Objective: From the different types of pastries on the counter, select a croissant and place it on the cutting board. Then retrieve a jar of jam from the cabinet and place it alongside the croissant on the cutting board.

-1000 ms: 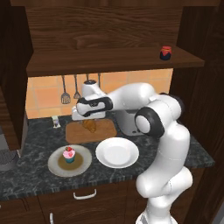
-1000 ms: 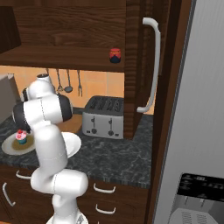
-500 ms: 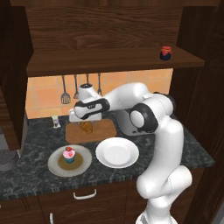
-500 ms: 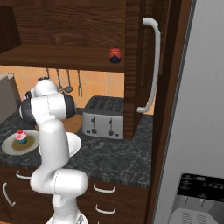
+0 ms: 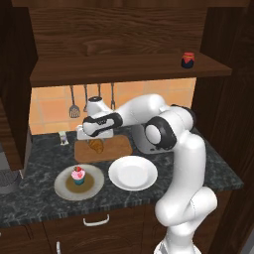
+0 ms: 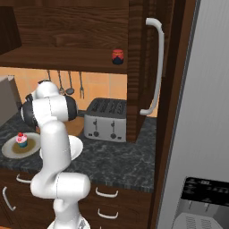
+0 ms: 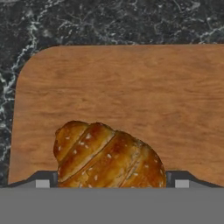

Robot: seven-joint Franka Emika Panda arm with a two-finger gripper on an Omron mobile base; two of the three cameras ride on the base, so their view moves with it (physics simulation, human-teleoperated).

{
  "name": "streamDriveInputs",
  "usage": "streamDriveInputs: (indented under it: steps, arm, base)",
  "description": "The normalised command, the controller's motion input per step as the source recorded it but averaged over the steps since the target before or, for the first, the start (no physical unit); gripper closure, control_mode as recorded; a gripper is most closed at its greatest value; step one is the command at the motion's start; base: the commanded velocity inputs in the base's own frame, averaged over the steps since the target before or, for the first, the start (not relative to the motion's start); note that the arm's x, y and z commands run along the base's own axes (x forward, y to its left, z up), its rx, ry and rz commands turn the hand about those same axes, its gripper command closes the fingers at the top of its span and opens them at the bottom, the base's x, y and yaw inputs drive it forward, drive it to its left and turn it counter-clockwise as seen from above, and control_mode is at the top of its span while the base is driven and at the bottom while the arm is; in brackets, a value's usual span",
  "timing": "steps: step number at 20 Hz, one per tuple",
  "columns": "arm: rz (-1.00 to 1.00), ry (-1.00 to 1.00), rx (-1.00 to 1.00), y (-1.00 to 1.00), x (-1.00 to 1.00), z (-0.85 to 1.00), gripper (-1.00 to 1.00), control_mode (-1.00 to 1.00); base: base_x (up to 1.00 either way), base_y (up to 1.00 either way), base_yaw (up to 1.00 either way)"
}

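From where I sat, the white arm's claw (image 5: pixel 97 142) hung low over the flat brown wooden cutting board (image 5: pixel 118 147) at the back of the dark speckled stone desk (image 5: pixel 44 158). Jaws were closed, one tip on each side of the small golden-brown ridged croissant (image 7: pixel 107 157), gripping it. Croissant lay flat on the board, just left of its middle in the left base view.

Tiny dark jar of jam w/ red lid (image 5: pixel 188 59) sat up on the thick shelf board of the dark wood cabinet (image 5: pixel 99 67), towards its right end, well apart from the arm.

Pink-frosted cupcake in blue wrapper (image 5: pixel 78 175) stood on the round grey-tan plate (image 5: pixel 94 184) at the desk's front, round white plate (image 5: pixel 133 173) just beside it. Silver toaster (image 6: pixel 105 119) stood further along the desk, under the jar.
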Motion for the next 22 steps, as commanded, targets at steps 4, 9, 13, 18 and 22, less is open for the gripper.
streamDriveInputs:
  steps: [4,9,13,18,22]
  arm:
    - [0.00,0.00,0.07,0.06,0.00,-0.07,1.00,-1.00]
    - [0.00,0.00,0.07,0.07,0.00,-0.07,-1.00,-1.00]
    - [0.00,0.00,0.00,0.00,0.00,0.00,-1.00,-1.00]
    - [0.00,-0.01,0.00,0.00,0.00,0.00,-1.00,-1.00]
    - [0.00,-0.04,0.00,0.00,-0.02,0.12,-1.00,-1.00]
  base:
    - [0.00,0.00,0.00]
    - [0.00,0.00,0.00]
    - [0.00,0.00,0.00]
    - [0.00,0.00,0.00]
    - [0.00,0.00,0.00]
